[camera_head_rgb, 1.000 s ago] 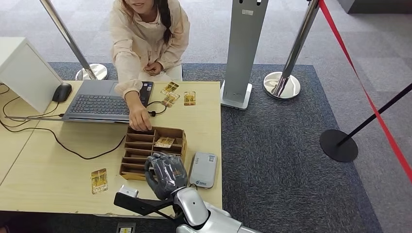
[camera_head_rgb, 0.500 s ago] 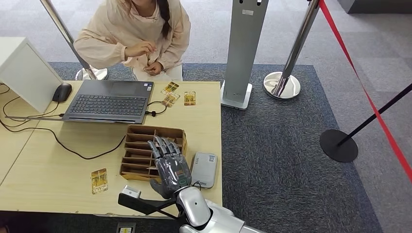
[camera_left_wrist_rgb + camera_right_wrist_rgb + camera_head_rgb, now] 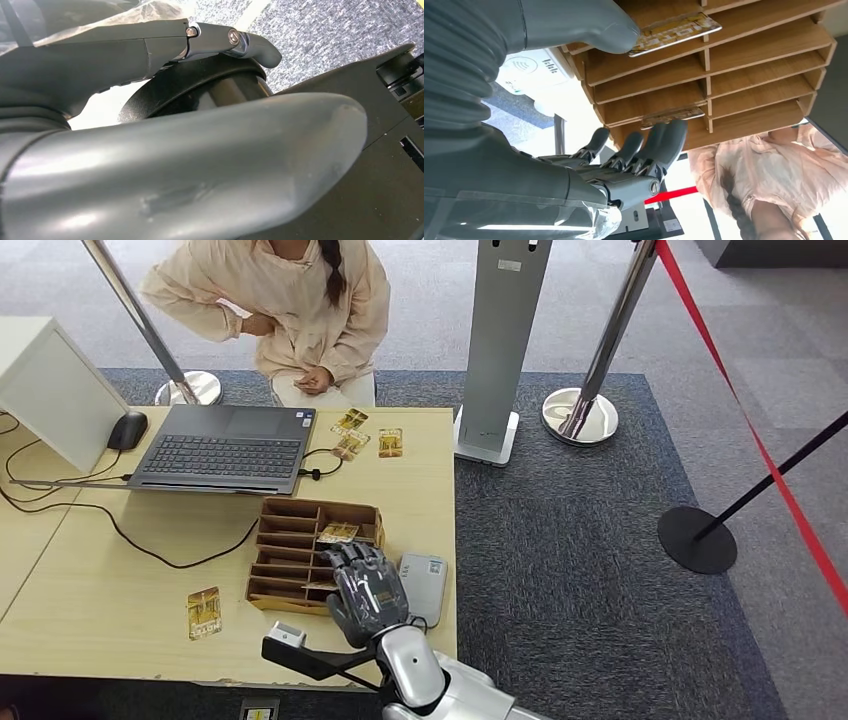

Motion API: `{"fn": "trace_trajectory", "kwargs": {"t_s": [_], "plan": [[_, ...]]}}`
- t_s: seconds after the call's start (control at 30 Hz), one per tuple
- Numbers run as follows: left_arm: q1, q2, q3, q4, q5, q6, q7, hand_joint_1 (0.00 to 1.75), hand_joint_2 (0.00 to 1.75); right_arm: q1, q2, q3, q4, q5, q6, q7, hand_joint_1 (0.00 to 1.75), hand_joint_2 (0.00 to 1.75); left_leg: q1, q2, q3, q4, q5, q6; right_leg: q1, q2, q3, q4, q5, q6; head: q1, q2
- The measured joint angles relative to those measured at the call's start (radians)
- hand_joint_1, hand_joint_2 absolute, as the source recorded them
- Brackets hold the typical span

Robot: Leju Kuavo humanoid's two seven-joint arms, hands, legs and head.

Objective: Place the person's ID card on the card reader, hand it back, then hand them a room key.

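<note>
My right hand (image 3: pixel 367 590) hovers over the right end of the wooden card organizer (image 3: pixel 285 540), fingers spread and holding nothing. The grey card reader (image 3: pixel 424 585) lies just to its right. A yellow card (image 3: pixel 338 532) sits in an upper slot of the organizer. In the right wrist view the thumb (image 3: pixel 594 27) touches the edge of a yellow card (image 3: pixel 674 31), and the fingertips (image 3: pixel 659 140) hover near a second card (image 3: pixel 672 116) in a slot. The person (image 3: pixel 285 310) sits behind the table with both hands drawn in. My left hand (image 3: pixel 175 170) hangs down, holding nothing.
Loose yellow cards lie on the table: one at the front left (image 3: pixel 204 612), several near the far edge (image 3: pixel 390 443). A laptop (image 3: pixel 220 450), mouse (image 3: pixel 127 430) and cable sit at the back left. A grey kiosk post (image 3: pixel 500 350) and stanchions (image 3: pixel 600 350) stand on the right.
The person has pulled their hand away from the organizer and back to their body. My right hand has shifted slightly right, stretching its fingers out and then lowering them over the organizer.
</note>
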Motion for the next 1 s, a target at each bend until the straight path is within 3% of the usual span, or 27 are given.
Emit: {"fn": "trace_trajectory", "kwargs": {"t_s": [0.37, 1.0], "plan": [[-0.001, 0.0, -0.004, 0.002, -0.001, -0.002, -0.002, 0.0, 0.0, 0.01, -0.005, -0.016, -0.016, 0.001, 0.002, -0.004, 0.65, 1.75, 0.0, 0.0, 0.0, 0.0, 0.0, 0.0, 0.0, 0.0, 0.0, 0.0, 0.0, 0.0, 0.0, 0.0], [0.002, 0.0, -0.004, 0.003, 0.001, -0.002, -0.019, 0.0, 0.0, 0.011, -0.004, -0.017, -0.021, -0.015, 0.01, -0.017, 0.76, 1.75, 0.0, 0.0, 0.0, 0.0, 0.0, 0.0, 0.0, 0.0, 0.0, 0.0, 0.0, 0.0, 0.0, 0.0]]}}
